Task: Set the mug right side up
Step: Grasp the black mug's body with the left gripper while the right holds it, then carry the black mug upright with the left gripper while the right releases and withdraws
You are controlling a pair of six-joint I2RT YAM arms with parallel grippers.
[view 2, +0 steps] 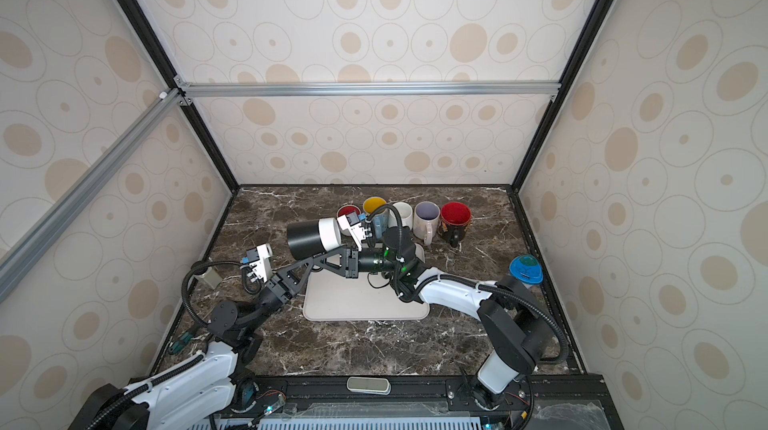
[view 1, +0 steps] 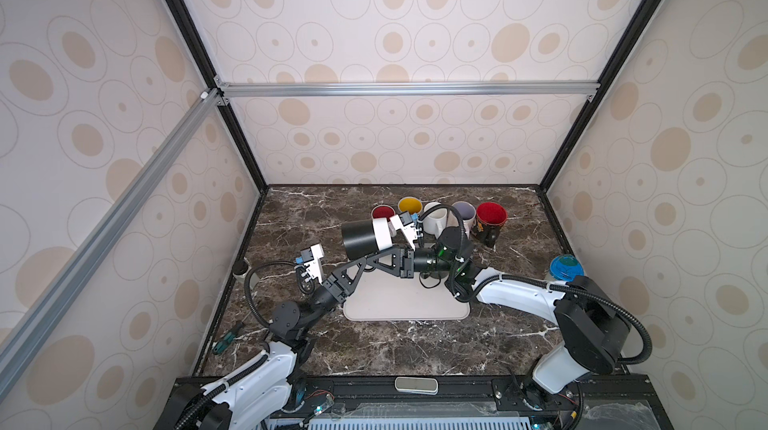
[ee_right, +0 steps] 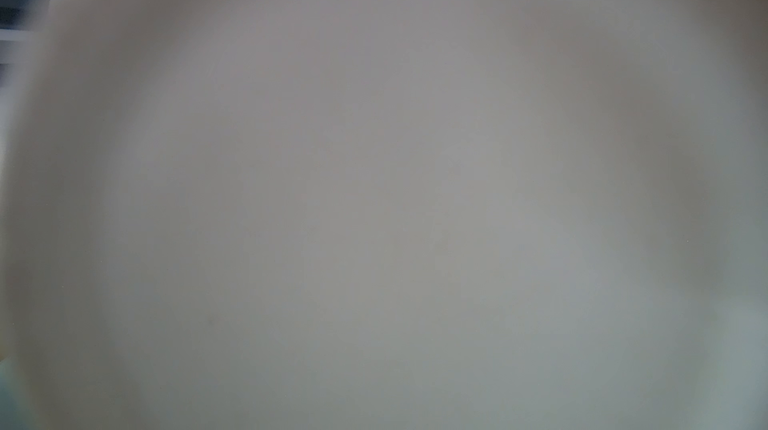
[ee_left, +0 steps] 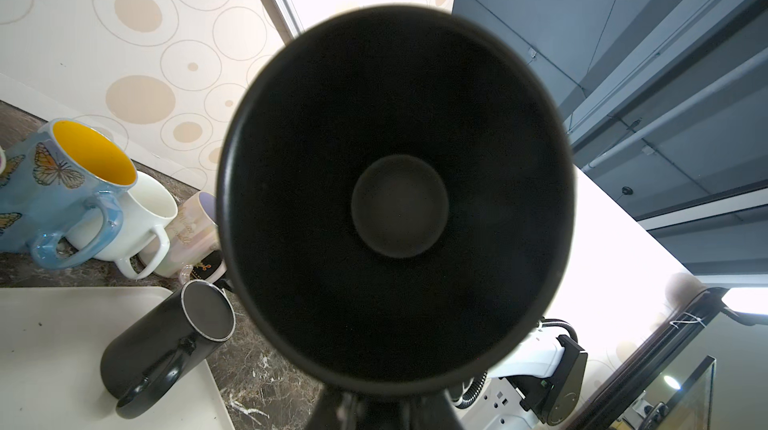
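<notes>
So, the black mug with a white base end [view 1: 365, 238] is up in the air, roughly over the far left part of the pale rectangular mat [view 1: 407, 303]. It's lying sideways, mouth pointing left and white end pointing right. My read is a mid-flip handover. Sideways is halfway between upside down and upright, and an arm at each end lets one take over the grip so a wrist can finish the turn.

The left wrist camera looks straight down the black inside [ee_left: 399, 199], so the mouth faces that arm. The right wrist view is just a pale blur, which I take to be the white end sitting right against that lens.

The left gripper [view 1: 361, 261] comes up from the near left and is closed on the mug from underneath. The right gripper [view 1: 380, 256] reaches in from the right and is clamped on it underneath too. Handle or wall? Can't tell, it's hidden.

Held that high, it clears the row of upright mugs [view 1: 434, 215] at the far side of the dark marble worktop [view 1: 415, 349]. It also clears the plain black mug standing on the mat.
</notes>
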